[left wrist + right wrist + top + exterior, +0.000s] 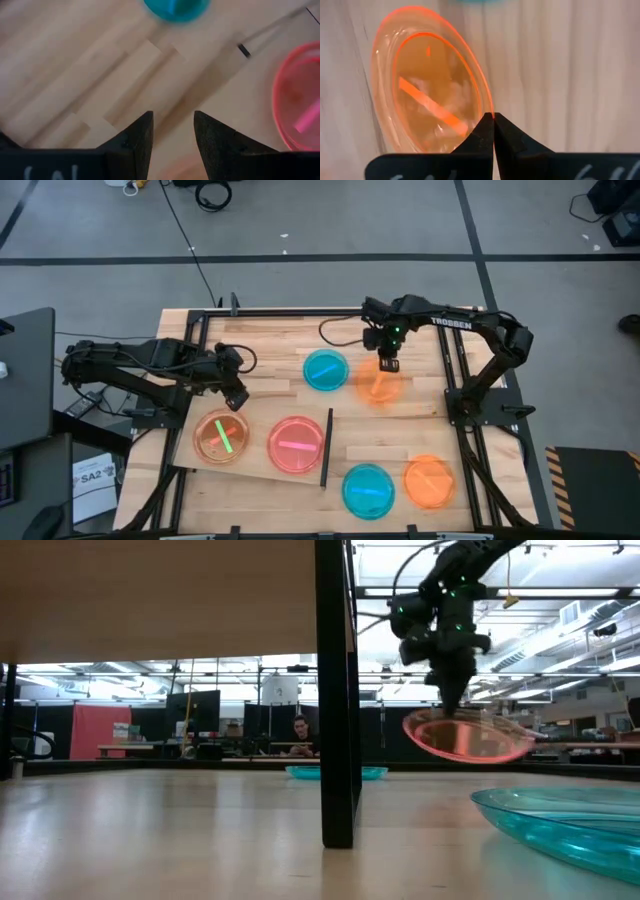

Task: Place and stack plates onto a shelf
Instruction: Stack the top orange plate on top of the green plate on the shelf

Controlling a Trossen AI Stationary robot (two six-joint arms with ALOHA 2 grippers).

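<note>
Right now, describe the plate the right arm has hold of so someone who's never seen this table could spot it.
Look at the far side of the wooden table, right of the middle, where the right gripper hangs. Its shut fingers pinch the rim of an orange plate, just right of a blue plate lying flat. Unlike every other plate, it is lifted clear of the tabletop and tilted.

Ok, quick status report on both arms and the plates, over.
Right gripper shut on orange plate, lifted off table. Left gripper open, over shelf beside orange plate there. Nothing blocking.
</note>
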